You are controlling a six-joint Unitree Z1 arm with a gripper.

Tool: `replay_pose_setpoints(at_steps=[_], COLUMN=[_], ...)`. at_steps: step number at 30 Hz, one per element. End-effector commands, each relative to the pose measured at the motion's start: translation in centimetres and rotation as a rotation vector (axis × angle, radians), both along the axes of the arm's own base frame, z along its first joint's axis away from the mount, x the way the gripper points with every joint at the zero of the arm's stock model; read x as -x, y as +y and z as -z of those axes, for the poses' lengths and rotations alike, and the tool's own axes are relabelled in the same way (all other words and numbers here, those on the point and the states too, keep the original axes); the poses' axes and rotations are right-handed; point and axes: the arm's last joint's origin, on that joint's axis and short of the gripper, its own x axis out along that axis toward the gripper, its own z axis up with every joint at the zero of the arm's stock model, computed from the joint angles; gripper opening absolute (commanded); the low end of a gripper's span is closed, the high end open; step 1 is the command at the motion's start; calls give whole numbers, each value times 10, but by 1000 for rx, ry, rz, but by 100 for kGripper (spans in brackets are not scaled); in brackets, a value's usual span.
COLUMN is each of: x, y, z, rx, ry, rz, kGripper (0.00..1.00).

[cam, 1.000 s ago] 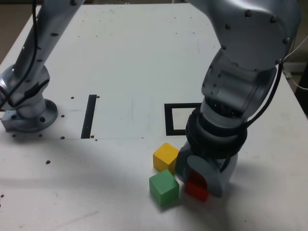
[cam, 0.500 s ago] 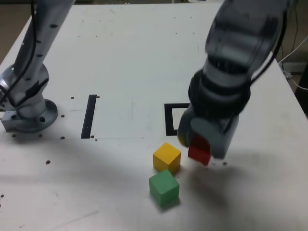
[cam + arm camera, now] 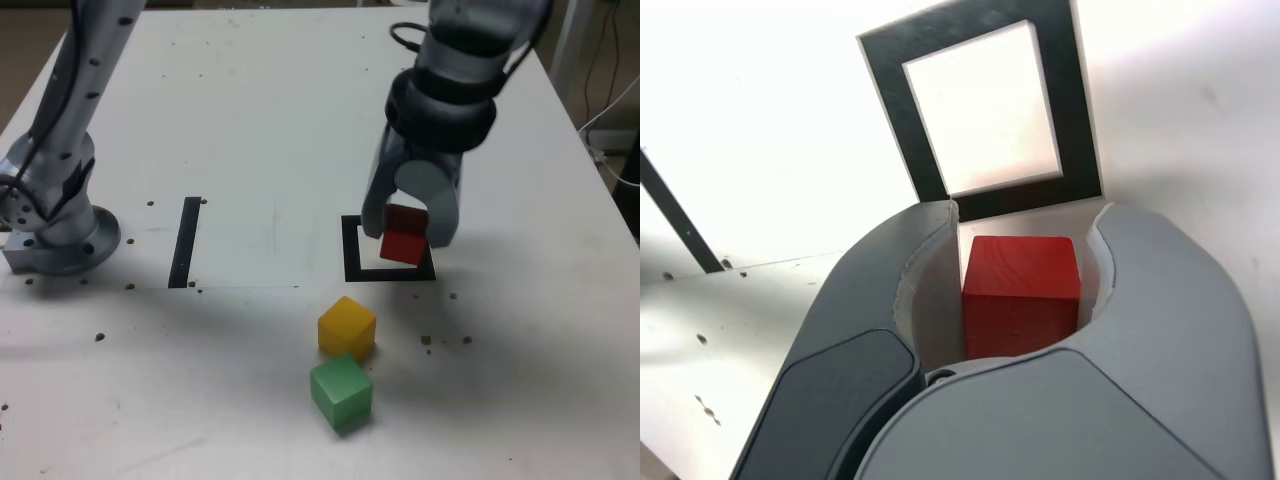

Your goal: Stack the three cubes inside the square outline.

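In the exterior view the red cube (image 3: 404,236) is seen clamped in the gripper (image 3: 408,228), held over the square outline (image 3: 352,250), with the yellow cube (image 3: 346,327) and green cube (image 3: 340,391) nearer the camera, while in the wrist view the outline lies ahead of the held cube, not yet under it.

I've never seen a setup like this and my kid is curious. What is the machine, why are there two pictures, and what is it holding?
It is a robot arm bolted to a white table. One picture is from a camera off to the side; the other is from a camera on the arm's wrist, looking past its gripper. The gripper is shut on the red cube, holding it in the air above the black square outline. The yellow cube and green cube rest on the table, nearer the side camera. A separate black strip lies toward the exterior view's left.
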Motion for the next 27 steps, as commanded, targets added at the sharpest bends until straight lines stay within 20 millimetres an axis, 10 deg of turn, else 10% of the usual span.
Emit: replay_pose_setpoints(at_steps=[1, 13, 27], x=[4, 21, 20], y=[10, 52, 57], z=[1, 19, 35], rx=[14, 34, 42], ry=[-10, -47, -51], rz=[-35, -146, -157], kGripper=[20, 20, 22])
